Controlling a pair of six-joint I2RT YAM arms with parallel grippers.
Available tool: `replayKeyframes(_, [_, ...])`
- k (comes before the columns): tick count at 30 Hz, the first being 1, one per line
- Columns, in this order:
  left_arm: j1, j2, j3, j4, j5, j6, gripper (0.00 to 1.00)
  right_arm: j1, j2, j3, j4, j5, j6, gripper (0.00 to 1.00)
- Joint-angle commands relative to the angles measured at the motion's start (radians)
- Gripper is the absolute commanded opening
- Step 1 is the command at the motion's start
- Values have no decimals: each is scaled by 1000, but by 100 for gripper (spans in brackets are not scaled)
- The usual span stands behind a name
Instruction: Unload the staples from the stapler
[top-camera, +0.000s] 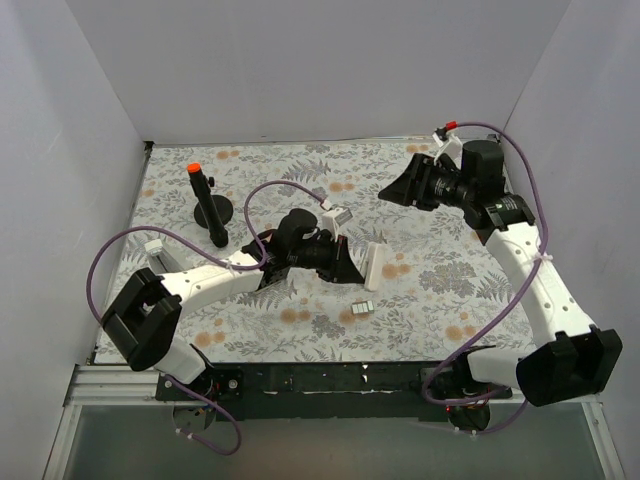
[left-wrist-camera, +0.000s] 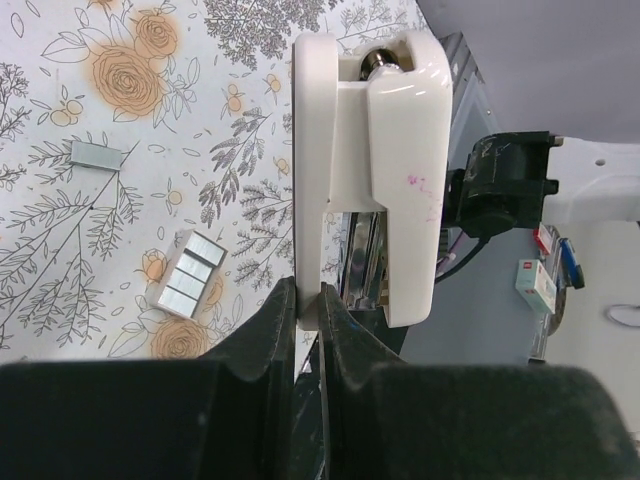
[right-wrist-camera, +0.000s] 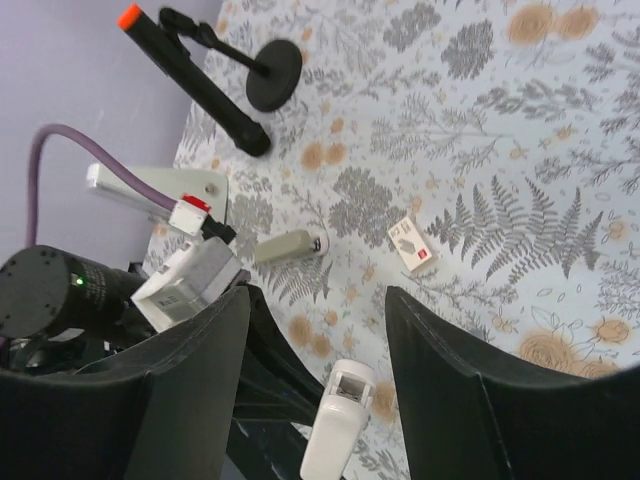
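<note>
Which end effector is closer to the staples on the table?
Left. The left end effector, clamping the stapler, is just behind the staples; the right end effector is farther back.

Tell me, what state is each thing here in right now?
White plastic stapler: on edge, pinched by the black left gripper.
Left gripper: shut on the stapler's thin plate.
Black right gripper: open, holding nothing.
Silvery metal staple strips: lying loose on the flowered table.
</note>
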Motion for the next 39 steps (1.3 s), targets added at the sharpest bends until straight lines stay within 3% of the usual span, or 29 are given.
replayKeyframes(1, [3, -57, -11, 62, 20, -69, 0, -4, -70, 22, 94, 51, 43, 64])
replayKeyframes(3, [12, -57, -3, 45, -3, -99, 0, -4, -90, -7, 79, 48, -8, 64])
replayKeyframes(7, [53, -64, 3, 57, -62, -301, 0, 26, -156, -107, 42, 87, -80, 66])
replayKeyframes(14, [72, -57, 12, 126, -144, -513, 0, 161, -301, -279, 160, 276, -112, 74])
replayKeyframes(23, [73, -64, 46, 131, -221, -628, 0, 339, -364, -406, 284, 513, -101, 65])
replayKeyframes(26, [75, -77, 27, 168, -236, -668, 0, 361, -369, -425, 301, 536, -100, 60])
replayKeyframes(33, [73, -99, 17, 189, -236, -687, 0, 398, -360, -466, 332, 564, -91, 59])
replayKeyframes(39, [73, -102, 1, 201, -218, -688, 0, 410, -335, -472, 393, 555, -86, 51])
